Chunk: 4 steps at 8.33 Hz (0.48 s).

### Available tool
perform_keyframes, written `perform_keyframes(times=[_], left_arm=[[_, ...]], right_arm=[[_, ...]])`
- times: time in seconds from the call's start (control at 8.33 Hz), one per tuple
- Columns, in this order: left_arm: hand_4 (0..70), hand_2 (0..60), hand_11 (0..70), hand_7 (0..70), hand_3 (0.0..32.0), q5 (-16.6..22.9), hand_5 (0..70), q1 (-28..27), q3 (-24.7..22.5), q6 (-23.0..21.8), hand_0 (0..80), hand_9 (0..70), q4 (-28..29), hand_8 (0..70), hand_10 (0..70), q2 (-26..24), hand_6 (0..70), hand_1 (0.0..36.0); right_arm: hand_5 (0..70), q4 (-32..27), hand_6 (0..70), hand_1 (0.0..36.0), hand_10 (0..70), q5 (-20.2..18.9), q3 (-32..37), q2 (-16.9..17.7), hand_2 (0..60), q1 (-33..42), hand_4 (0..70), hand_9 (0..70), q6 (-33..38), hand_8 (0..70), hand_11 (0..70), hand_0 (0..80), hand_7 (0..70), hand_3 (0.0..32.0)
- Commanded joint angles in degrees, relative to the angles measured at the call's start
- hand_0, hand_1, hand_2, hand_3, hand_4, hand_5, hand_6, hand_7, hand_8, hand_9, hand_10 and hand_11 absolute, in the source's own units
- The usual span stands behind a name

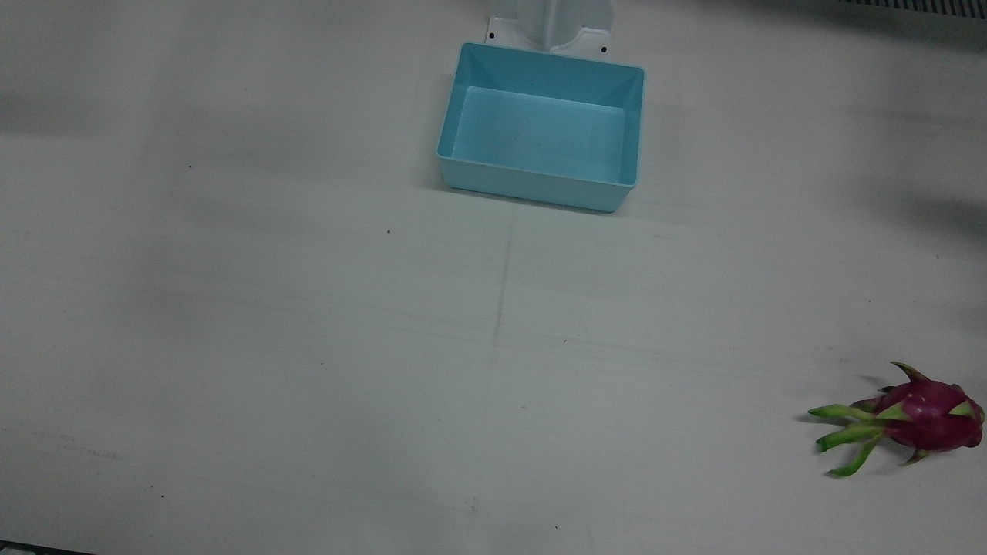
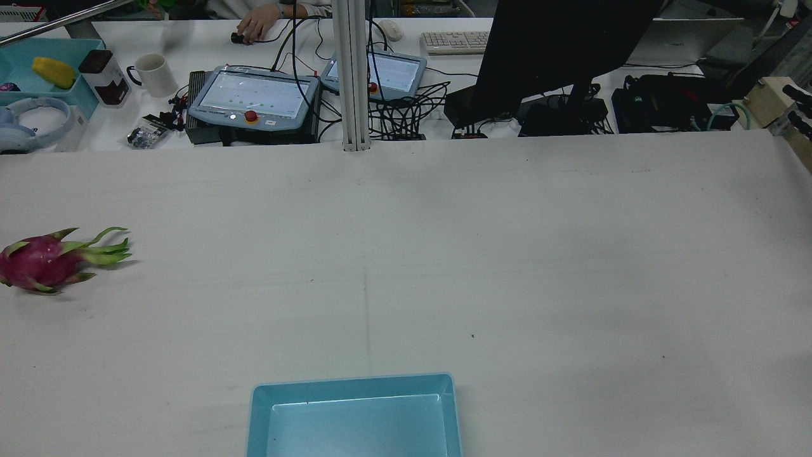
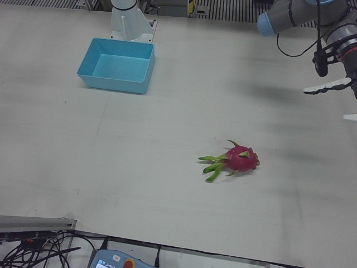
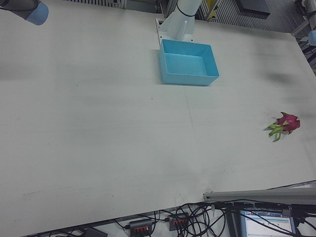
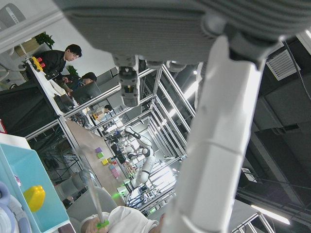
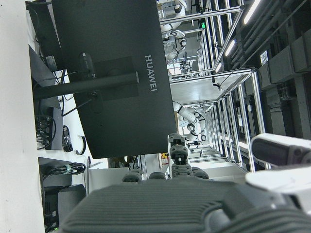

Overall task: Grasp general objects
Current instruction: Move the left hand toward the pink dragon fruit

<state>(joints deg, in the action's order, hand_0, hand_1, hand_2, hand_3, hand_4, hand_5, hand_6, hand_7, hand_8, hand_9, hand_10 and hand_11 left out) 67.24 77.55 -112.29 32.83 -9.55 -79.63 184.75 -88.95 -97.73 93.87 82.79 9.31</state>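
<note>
A pink dragon fruit (image 1: pixel 929 416) with green leafy scales lies on its side on the white table (image 1: pixel 308 347), low at the right edge of the front view and at the far left in the rear view. It touches nothing else. Its green tips point toward the middle of the table.

A light blue bin (image 1: pixel 542 127) sits at the top centre of the front view, just before a white arm pedestal (image 1: pixel 549 23), well apart from the fruit.

The left hand (image 3: pixel 337 84) hangs in the upper right corner of the left-front view, high above the table, pale fingers spread and holding nothing.

The right hand (image 6: pixel 194 204) shows only in its own camera; its fingers (image 6: pixel 177 153) stretch out toward a black monitor (image 6: pixel 112 73), gripping nothing.
</note>
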Motion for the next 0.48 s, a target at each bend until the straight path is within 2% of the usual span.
perform_keyframes(times=[0.0,0.12,0.24,0.36], left_arm=[[19.6,60.0,11.2,2.8,0.0,5.6,6.4,-0.5,-2.9,1.7,80.0,1.7,-2.1,3.5,4.0,-0.4,3.1,36.0],[17.5,44.6,5.8,1.8,0.0,8.8,5.7,-0.3,-6.5,5.7,80.0,0.1,-4.6,2.0,1.3,-0.9,1.2,35.8],[15.1,0.6,2.8,0.7,0.0,11.1,5.5,-0.6,-8.7,9.3,80.0,0.0,-9.0,1.4,0.0,-6.1,0.0,29.1],[11.2,0.0,0.8,0.0,6.0,13.2,0.0,-1.0,-9.8,14.8,80.0,0.0,-15.8,1.5,0.0,-13.1,0.0,26.8]], right_arm=[[0.0,0.0,0.0,0.0,0.0,0.0,0.0,0.0,0.0,0.0,0.0,0.0,-0.1,0.0,0.0,0.0,0.0,0.0],[0.0,0.0,0.0,0.0,0.0,0.0,-0.1,0.0,0.0,0.0,0.0,0.0,0.0,0.0,0.0,0.0,0.0,0.0],[0.0,0.0,0.0,0.0,0.0,0.0,-0.1,0.0,0.0,0.0,0.0,0.0,0.0,0.0,0.0,0.0,0.0,0.0],[0.0,0.0,0.0,0.0,0.0,0.0,-0.1,0.0,0.0,0.0,0.0,0.0,-0.1,0.0,0.0,0.0,0.0,0.0]])
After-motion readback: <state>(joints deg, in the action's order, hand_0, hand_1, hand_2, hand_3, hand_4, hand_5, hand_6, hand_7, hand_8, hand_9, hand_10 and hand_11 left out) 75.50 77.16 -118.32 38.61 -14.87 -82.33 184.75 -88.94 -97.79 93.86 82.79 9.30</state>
